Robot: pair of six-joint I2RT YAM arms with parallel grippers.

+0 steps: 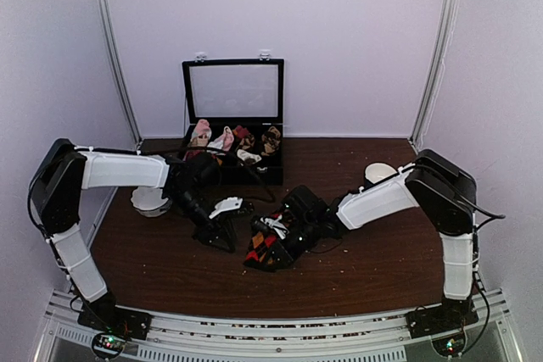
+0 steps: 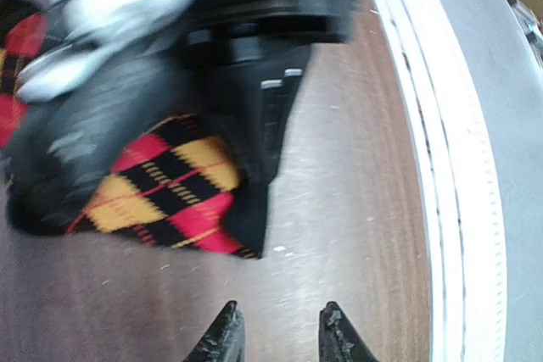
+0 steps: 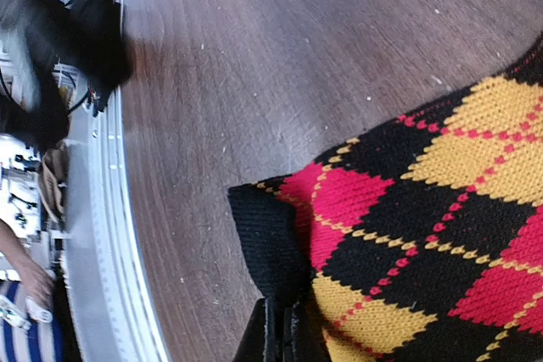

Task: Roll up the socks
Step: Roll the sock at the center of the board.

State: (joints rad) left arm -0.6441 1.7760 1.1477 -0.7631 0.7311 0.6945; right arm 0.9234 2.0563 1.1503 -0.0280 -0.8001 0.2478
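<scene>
The socks (image 1: 265, 252), black argyle with red and orange diamonds, lie in a bunch on the brown table (image 1: 365, 269) in front of the arms. In the right wrist view my right gripper (image 3: 284, 332) is shut on the black cuff of the socks (image 3: 407, 226), pinching its folded edge. In the top view the right gripper (image 1: 278, 242) sits on the bunch. My left gripper (image 2: 280, 332) hovers just left of the socks (image 2: 170, 184), open, with only bare table between its fingertips (image 2: 227, 330). In the top view the left gripper (image 1: 226, 239) is close beside the pile.
A black case (image 1: 233, 158) with its lid raised stands at the back and holds several sock bundles (image 1: 222, 138). White round objects sit at the left (image 1: 150, 201) and right (image 1: 379, 173). A white rail (image 2: 458, 209) borders the table's near edge.
</scene>
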